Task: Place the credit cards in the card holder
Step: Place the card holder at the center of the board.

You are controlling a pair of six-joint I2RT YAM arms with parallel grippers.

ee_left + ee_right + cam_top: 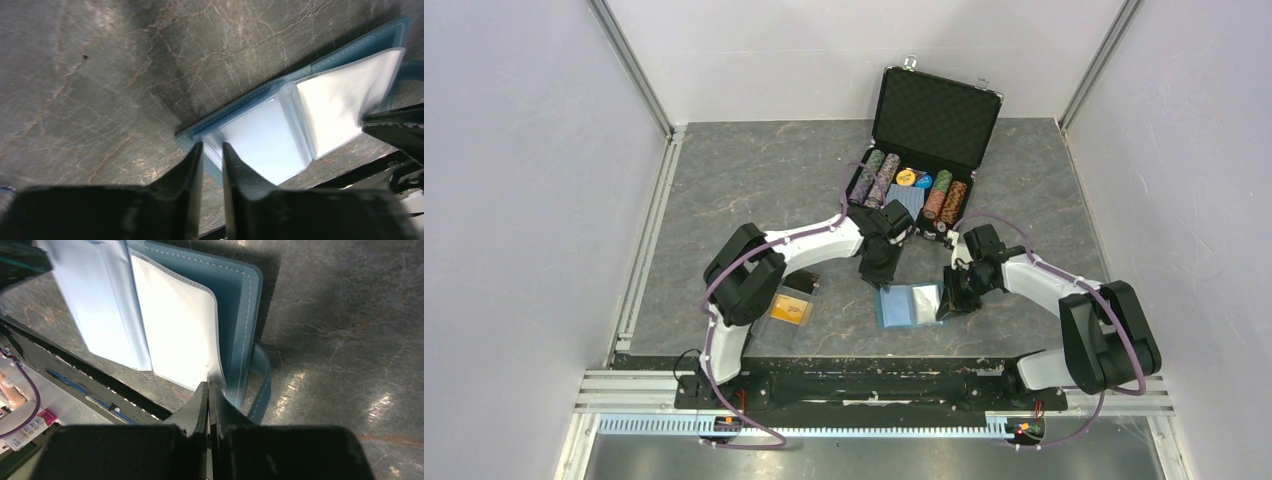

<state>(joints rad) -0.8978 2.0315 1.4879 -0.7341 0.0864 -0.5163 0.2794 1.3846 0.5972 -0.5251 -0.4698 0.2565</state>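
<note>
Left gripper: jaws are held a little apart, with a narrow slit between them. The tips are set at the far left corner of the card holder, and the teal edge is seen in the slit. Whether that edge is pinched cannot be told.
Left arm: it is raised from its base, bent at the elbow and reached rightward across the table, with the wrist tipped down over the holder's far left corner.
Right gripper: jaws are pressed together. The tips are laid at the outer edge of the holder's whitish right-hand leaf. Whether the leaf is caught between them cannot be told.
Right arm: it is folded in from the right, with the wrist angled down and left.
Card holder: it is spread open and flat on the table between the two grippers, pale pockets upward.
Both wrist views: the snap tab is seen curling out from under the right flap.
Top view only: an orange-gold credit card is seen lying by the left elbow, well apart from the holder. An open black case with poker chips is seen beyond the grippers.
</note>
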